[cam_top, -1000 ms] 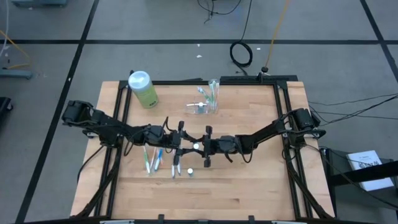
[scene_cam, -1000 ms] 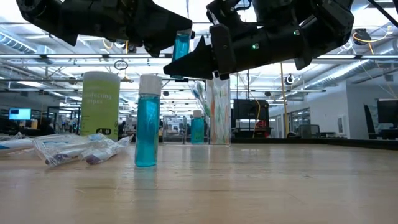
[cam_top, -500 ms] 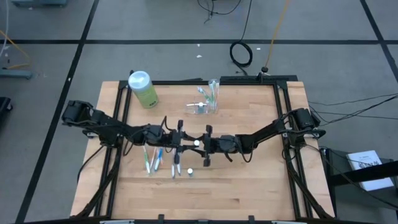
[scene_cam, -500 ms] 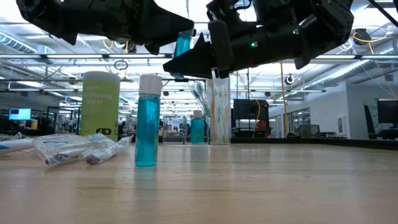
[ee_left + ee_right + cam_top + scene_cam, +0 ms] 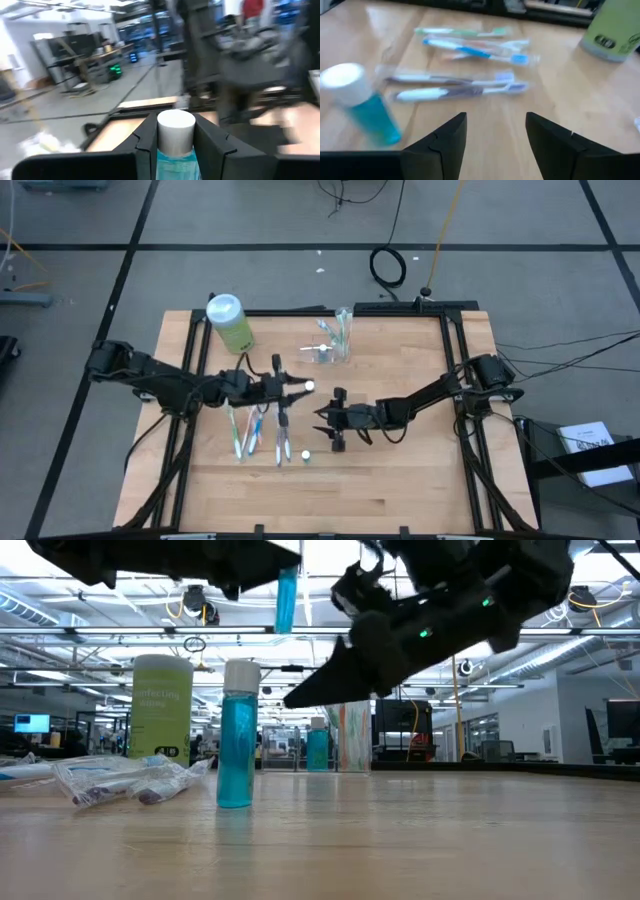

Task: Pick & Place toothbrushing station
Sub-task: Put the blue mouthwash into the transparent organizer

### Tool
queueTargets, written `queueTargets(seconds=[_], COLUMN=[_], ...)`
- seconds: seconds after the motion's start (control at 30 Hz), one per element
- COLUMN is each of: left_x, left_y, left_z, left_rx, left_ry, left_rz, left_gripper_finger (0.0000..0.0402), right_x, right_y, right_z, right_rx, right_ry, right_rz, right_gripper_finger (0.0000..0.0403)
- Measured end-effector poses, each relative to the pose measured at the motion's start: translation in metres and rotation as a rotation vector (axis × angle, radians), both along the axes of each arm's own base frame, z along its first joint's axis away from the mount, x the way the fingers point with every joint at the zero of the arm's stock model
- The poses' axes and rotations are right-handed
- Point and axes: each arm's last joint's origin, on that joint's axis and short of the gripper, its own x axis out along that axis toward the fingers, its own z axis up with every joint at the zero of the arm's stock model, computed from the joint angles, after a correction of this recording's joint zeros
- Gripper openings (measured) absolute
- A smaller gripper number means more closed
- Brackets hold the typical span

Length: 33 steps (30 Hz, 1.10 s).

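The clear plastic toothbrush holder (image 5: pixel 338 340) stands on its base at the table's far middle, with brushes in it; it also shows in the low view (image 5: pixel 352 736). No gripper touches it. My left gripper (image 5: pixel 293 388) is shut on a small blue bottle with a white cap (image 5: pixel 308 386), high over the table's middle. My right gripper (image 5: pixel 322 420) is open and empty just right of it, tipped downward. A second small blue bottle (image 5: pixel 305 456) stands upright on the table, nearer the front. My left gripper pinches the small bottle's white cap (image 5: pixel 175 159) between its two fingers. The fingers come level from the table's left. The bottle is upright, its lower part (image 5: pixel 287 602) hanging below the fingers, well clear of the table.
Several wrapped toothbrushes (image 5: pixel 255 430) lie left of the table's middle, below my left arm. A light-green bottle with a white cap (image 5: pixel 230 323) stands at the far left. Another small blue bottle (image 5: pixel 317 748) stands by the holder.
My left gripper has carried the small blue bottle up and toward the table's far edge, away from my right gripper. My right gripper has drawn back a little toward the right and tipped downward.
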Motion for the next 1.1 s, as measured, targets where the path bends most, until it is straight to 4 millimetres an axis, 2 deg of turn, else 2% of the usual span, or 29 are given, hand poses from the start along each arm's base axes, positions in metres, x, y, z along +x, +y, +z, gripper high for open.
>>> queueTargets(seconds=[0.1, 0.3, 0.47, 0.73, 0.93, 1.1], left_x=[0.001, 0.001, 0.000, 0.003, 0.006, 0.013], left_y=[0.013, 0.048, 0.081, 0.126, 0.153, 0.173], left_z=[-0.001, -0.003, -0.003, -0.021, -0.043, -0.056], left_rx=[-0.004, -0.043, -0.083, -0.110, -0.139, -0.183], left_ry=[0.009, 0.021, -0.020, -0.044, -0.075, -0.070], left_rz=[0.052, 0.103, 0.081, 0.087, 0.142, 0.180], left_gripper_finger=[0.0087, 0.0088, 0.0087, 0.0083, 0.0084, 0.0085], right_x=[-0.007, -0.040, -0.072, -0.117, -0.137, -0.142], right_y=[0.004, 0.007, -0.002, -0.014, -0.020, -0.022], right_z=[0.004, 0.017, 0.024, 0.027, 0.036, 0.041], right_rx=[0.015, 0.042, 0.053, 0.073, 0.051, 0.027], right_ry=[0.048, 0.018, -0.060, -0.250, -0.371, -0.402], right_rz=[0.006, 0.024, -0.003, 0.009, 0.021, 0.020], right_gripper_finger=[0.0192, 0.0184, 0.0183, 0.0183, 0.0183, 0.0183])
